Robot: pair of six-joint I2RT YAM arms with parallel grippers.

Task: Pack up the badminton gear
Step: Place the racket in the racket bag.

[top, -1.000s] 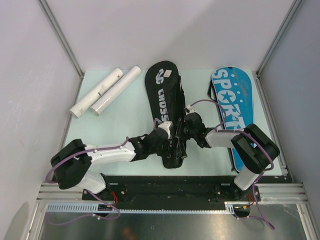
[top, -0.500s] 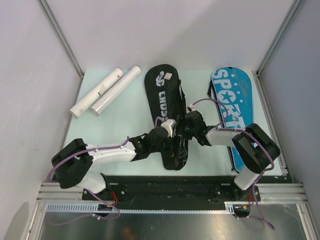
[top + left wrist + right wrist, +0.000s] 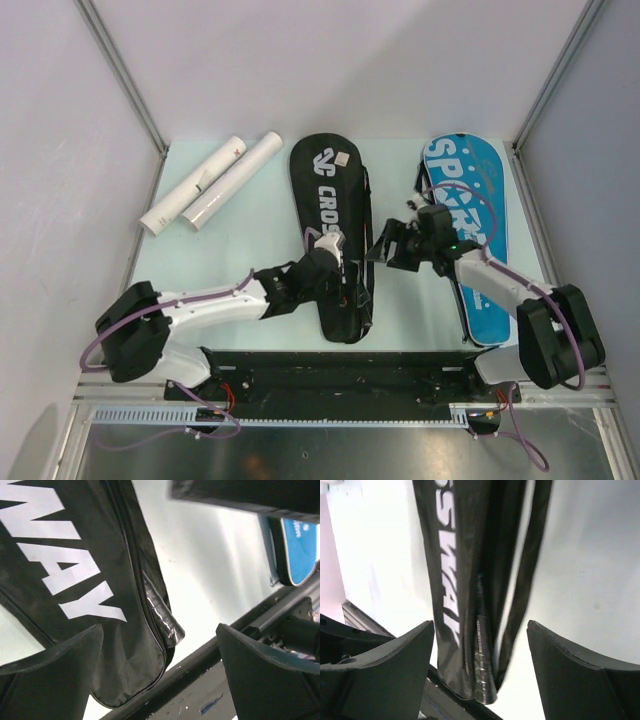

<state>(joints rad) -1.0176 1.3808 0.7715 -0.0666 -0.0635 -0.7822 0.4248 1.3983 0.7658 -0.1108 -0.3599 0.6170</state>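
The left claw (image 3: pixel 338 272) and right claw (image 3: pixel 385 247) gape wide, empty, at the near half of the black bag (image 3: pixel 330 190) on the surface (image 3: pixel 260 240); closing it seems in hand, next needing a grip at its zip (image 3: pixel 136 560).

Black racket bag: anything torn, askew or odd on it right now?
No tear shows. The black racket bag lies flat, slanted slightly on the table, its narrow end near the front edge. Only oddity: the racket's plastic-wrapped handle pokes from the zipper seam near that end.
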